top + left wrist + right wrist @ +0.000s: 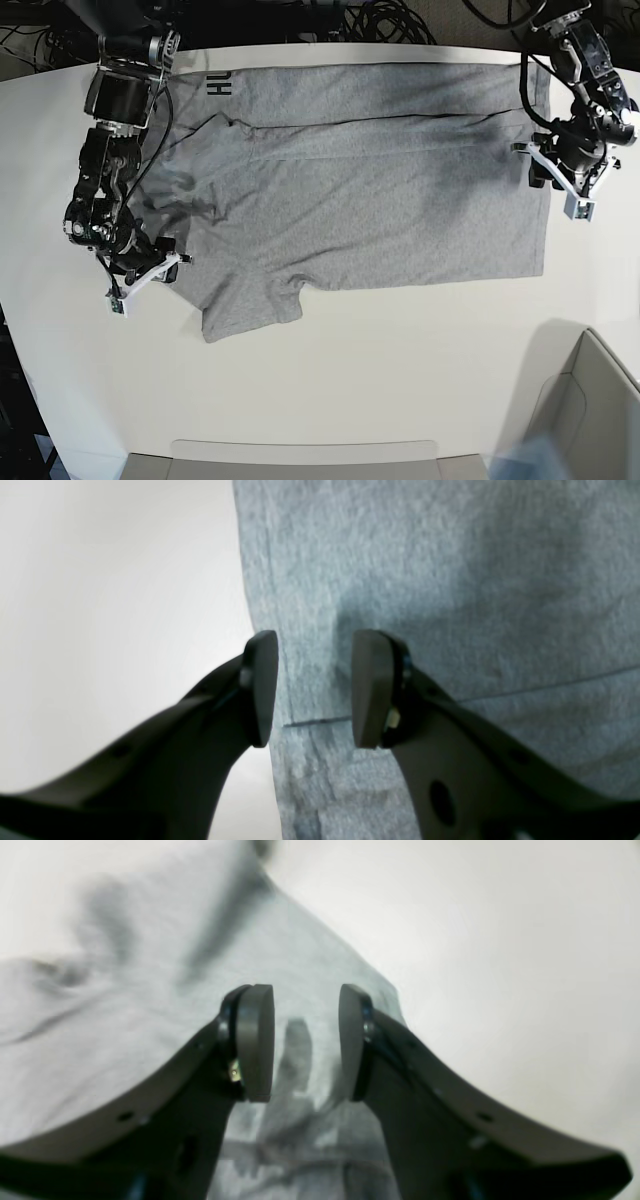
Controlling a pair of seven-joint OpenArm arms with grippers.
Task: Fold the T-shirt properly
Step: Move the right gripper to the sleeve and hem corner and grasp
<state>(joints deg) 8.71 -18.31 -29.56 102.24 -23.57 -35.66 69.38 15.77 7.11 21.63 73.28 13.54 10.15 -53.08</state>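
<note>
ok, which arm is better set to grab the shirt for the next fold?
Probably the left. Its open gripper hovers above the T-shirt's straight hem edge. The right gripper, also open, sits over the rumpled sleeve, with a less clean edge to pinch.

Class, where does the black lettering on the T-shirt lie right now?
In the base view, the black lettering lies at the T-shirt's upper left corner, near the table's far edge.
</note>
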